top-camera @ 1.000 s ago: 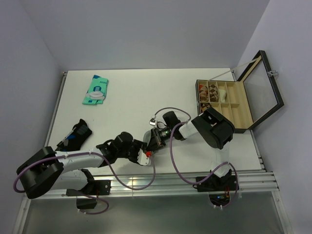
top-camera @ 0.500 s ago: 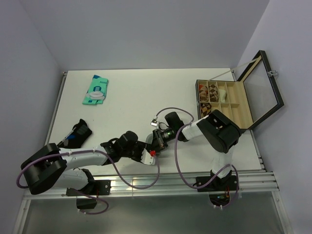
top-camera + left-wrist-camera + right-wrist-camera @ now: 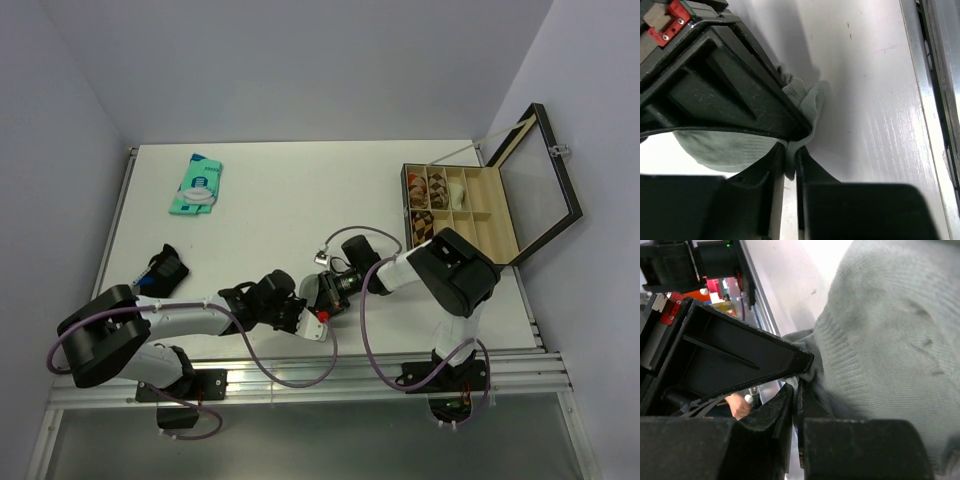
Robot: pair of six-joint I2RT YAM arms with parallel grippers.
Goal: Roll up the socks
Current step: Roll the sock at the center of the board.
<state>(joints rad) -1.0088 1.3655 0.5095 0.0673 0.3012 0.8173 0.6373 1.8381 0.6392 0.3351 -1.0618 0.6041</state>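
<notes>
Where the two arms meet near the front edge of the table (image 3: 260, 210), an edge of the grey sock (image 3: 720, 150) is pinched by the left hand (image 3: 790, 155), and another fold is clamped in the right hand (image 3: 796, 392), its fingers pressed nearly together.

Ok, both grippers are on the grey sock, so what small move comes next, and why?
Probably start the roll: the left gripper and right gripper are both shut on one bunched edge of the grey sock, so folding that edge over the sock's body seems next.
</notes>
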